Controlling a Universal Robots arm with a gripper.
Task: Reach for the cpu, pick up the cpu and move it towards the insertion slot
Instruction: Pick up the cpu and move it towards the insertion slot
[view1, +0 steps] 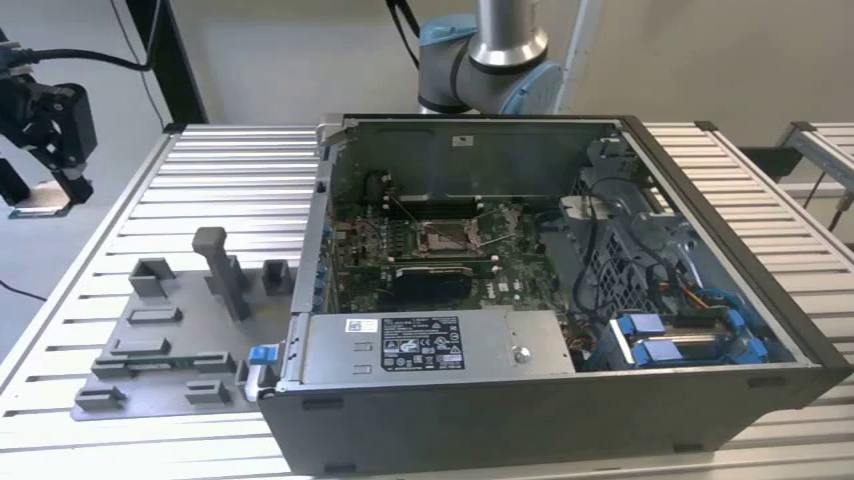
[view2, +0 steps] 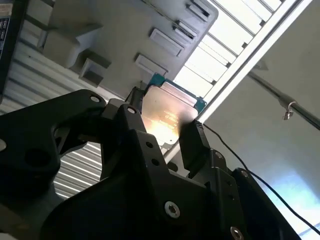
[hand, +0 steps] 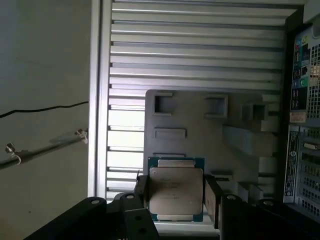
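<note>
The end effector (hand: 177, 199) is closed on the cpu (hand: 176, 192). Its two black fingers (hand: 212, 197) press against opposite edges of the chip, which lies flat between them with its pale metal face and green rim showing in both wrist views. The cpu is lifted clear, touching nothing but the fingers. Past the fingertips lies the grey fixture plate (hand: 210, 135) with its raised blocks, resting on the slatted table (view1: 227, 170). The insertion slot (view1: 447, 237) is well apart from the end effector, toward the exterior view's right, inside the open computer case (view1: 561, 400). Its silver frame is on the green board.
</note>
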